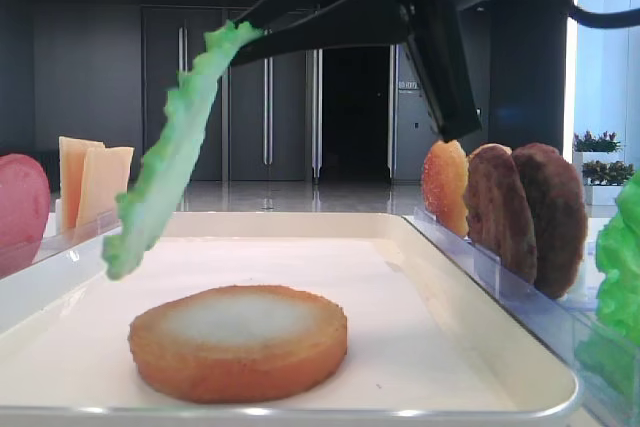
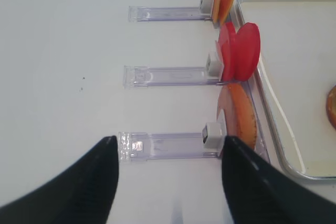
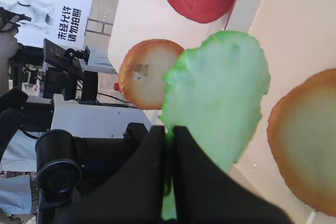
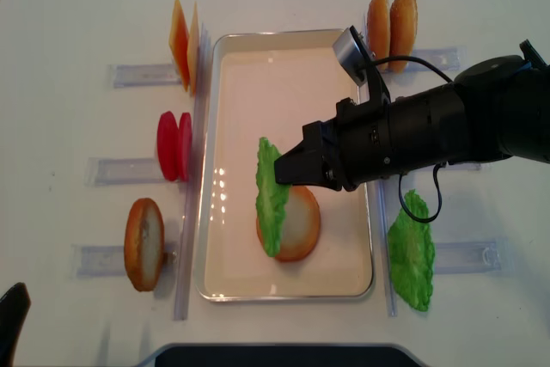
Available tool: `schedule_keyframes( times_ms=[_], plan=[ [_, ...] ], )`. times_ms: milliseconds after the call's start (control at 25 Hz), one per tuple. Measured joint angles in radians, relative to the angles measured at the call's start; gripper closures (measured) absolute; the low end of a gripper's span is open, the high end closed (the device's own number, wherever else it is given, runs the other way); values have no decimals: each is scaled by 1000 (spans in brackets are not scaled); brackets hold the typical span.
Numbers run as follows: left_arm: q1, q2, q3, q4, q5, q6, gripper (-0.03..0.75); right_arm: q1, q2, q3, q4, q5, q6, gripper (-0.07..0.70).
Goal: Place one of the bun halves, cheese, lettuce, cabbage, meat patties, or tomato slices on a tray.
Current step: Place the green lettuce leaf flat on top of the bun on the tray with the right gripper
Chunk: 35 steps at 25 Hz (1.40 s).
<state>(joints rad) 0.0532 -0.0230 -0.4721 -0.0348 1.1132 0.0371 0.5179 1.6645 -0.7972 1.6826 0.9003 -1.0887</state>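
Note:
My right gripper is shut on the edge of the lettuce, a floppy green ruffled leaf. The leaf hangs slanting over the white tray, above a bun half that lies flat on it. In the high exterior view the lettuce dangles clear of the bun half. The right wrist view shows the black fingers pinching the lettuce at the gripper. My left gripper stands open over the bare table, left of the tray, with nothing between its fingers.
Clear holders flank the tray. On the left stand cheese, tomato slices and a bun half. On the right are two bun halves, meat patties and another green leaf.

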Motion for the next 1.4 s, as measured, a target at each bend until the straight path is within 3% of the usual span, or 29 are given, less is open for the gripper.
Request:
schedule_keyframes(
  times_ms=[680,920,1400],
  plan=[
    [0,0,0,0,0,0,244,41,49,0,51,3,-37,595],
    [0,0,0,0,0,0,244,41,50,0,62,-33,-57,595],
    [0,0,0,0,0,0,244,41,82,0,65,-41,-69,595]
  ],
)
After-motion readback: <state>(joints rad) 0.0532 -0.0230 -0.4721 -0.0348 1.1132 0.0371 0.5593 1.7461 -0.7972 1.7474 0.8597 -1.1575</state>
